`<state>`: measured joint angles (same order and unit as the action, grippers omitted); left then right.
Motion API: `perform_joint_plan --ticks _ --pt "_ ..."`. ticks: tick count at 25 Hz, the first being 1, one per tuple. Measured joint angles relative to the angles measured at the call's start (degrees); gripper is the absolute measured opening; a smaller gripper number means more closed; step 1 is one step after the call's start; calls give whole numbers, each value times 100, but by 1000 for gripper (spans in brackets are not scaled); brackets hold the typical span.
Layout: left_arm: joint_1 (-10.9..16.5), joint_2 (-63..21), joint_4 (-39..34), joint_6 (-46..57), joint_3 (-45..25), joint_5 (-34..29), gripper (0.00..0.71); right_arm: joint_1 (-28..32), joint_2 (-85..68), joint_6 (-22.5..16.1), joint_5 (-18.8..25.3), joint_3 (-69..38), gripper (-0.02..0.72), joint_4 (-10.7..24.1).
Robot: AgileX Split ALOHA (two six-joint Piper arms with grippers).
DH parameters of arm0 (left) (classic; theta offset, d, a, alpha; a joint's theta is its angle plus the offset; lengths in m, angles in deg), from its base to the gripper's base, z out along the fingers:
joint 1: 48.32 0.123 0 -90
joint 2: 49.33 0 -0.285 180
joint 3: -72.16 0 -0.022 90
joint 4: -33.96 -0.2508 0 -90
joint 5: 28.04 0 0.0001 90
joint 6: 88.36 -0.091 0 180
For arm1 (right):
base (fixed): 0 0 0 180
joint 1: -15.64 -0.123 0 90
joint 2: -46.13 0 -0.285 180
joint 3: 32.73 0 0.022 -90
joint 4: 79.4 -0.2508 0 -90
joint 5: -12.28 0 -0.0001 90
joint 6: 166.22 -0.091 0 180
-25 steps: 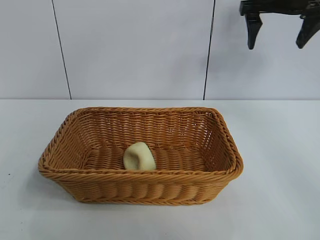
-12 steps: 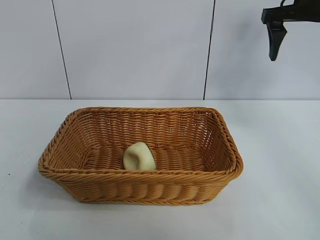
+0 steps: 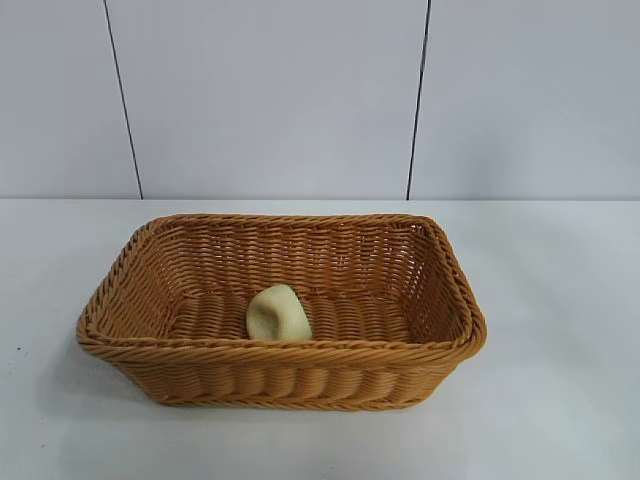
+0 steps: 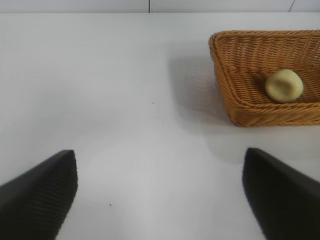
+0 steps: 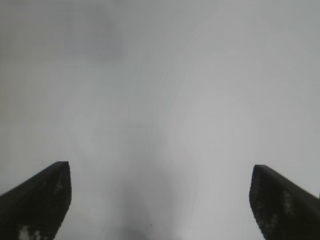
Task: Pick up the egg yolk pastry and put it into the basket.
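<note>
The pale yellowish egg yolk pastry [image 3: 278,312] lies inside the golden-brown wicker basket [image 3: 280,350], near its front wall; the left wrist view shows the pastry [image 4: 284,85] in the basket [image 4: 235,107] too. Neither arm appears in the exterior view. My left gripper [image 4: 160,165] hangs open over bare white table, well away from the basket, with nothing between its fingers. Open as well, my right gripper [image 5: 161,175] faces only plain white surface and holds nothing.
The white table [image 3: 560,300] spreads around the basket on all sides. A white panelled wall [image 3: 270,100] with dark seams stands behind it.
The right gripper, seen at the upper right of the exterior view earlier, has moved off to the right and out of that view. The pastry and basket have not moved.
</note>
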<state>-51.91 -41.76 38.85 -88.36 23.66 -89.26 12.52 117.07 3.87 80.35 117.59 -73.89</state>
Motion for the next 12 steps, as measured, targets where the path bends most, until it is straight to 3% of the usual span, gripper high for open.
perform_joint_plan --ticks 6,12 --pt "0 0 0 0 0 0 647 0 -1647 55 -586 -1260 694 -126" --pt "0 0 0 0 0 0 647 0 -3282 500 -874 -1851 694 -196"
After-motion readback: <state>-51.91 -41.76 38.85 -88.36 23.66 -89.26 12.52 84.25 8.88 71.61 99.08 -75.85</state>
